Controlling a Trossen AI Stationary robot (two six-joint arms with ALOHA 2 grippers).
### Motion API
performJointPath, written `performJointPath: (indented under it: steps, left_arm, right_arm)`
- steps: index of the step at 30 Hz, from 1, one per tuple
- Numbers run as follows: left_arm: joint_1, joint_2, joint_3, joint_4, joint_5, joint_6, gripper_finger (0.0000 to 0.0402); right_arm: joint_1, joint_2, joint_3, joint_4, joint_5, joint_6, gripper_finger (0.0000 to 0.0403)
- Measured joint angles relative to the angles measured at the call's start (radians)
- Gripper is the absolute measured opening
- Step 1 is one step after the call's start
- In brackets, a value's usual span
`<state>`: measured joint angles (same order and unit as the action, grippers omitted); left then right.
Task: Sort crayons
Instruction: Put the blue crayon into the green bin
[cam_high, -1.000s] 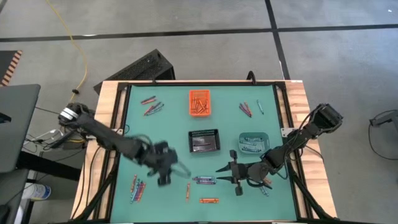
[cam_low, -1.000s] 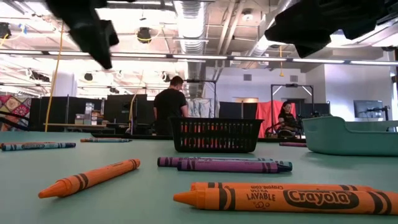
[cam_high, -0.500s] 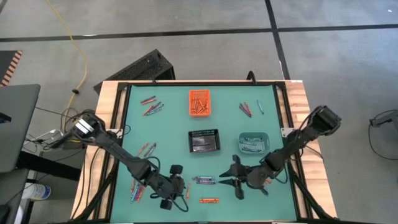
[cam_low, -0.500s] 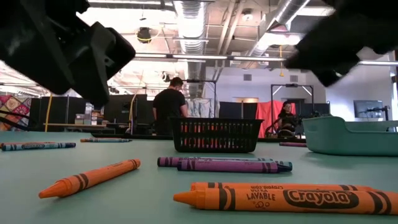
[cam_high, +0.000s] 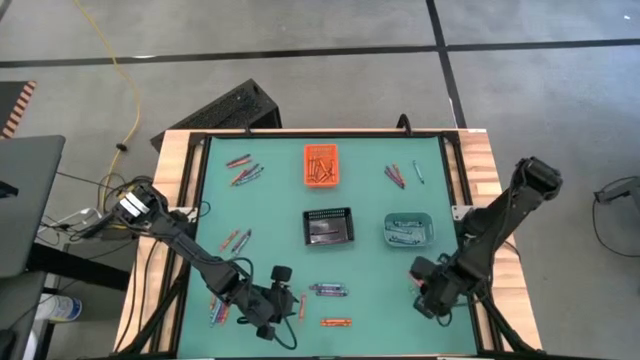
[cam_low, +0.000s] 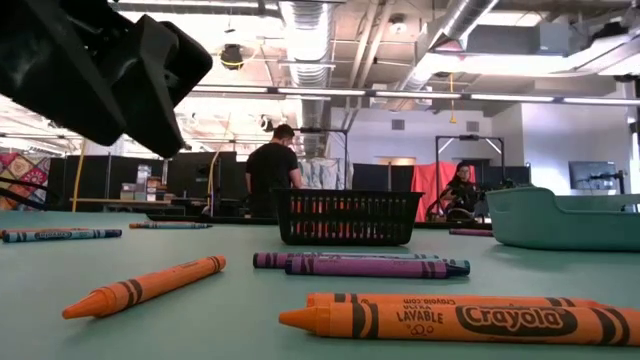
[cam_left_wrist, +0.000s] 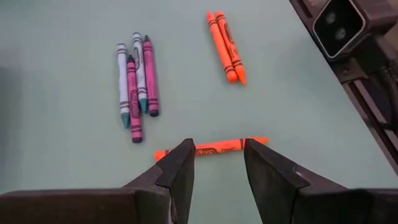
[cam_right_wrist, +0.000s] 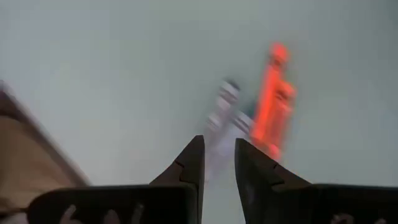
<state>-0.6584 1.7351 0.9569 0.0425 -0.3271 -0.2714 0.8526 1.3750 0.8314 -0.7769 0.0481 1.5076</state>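
The left gripper (cam_left_wrist: 217, 163) hovers with its fingers parted and empty over a single orange paper-wrapped crayon (cam_left_wrist: 211, 147) lying crosswise on the teal table mat (cam_high: 270, 215), at about seven o'clock on the table. The right gripper (cam_right_wrist: 218, 163), at about four o'clock, has its fingers narrowly apart, holding nothing, above a blurred orange crayon (cam_right_wrist: 272, 102). More crayons (cam_high: 243, 170) lie scattered toward eleven o'clock.
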Motion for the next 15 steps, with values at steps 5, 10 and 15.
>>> performJointPath:
  steps: [5, 10, 15]
  left_arm:
    - [-0.009, 0.000, 0.000, 0.002, 0.000, 0.017, 0.0130]
    - [-0.009, 0.000, 0.000, 0.007, 0.000, 0.016, 0.0130]
    - [-0.008, 0.000, 0.000, 0.011, -0.001, 0.017, 0.0130]
  right_arm:
    - [0.072, 0.044, -0.001, -0.061, -0.050, -0.017, 0.0082]
    - [0.118, 0.111, -0.001, -0.059, -0.074, -0.015, 0.0090]
    - [0.125, 0.136, -0.001, 0.015, -0.194, 0.096, 0.0113]
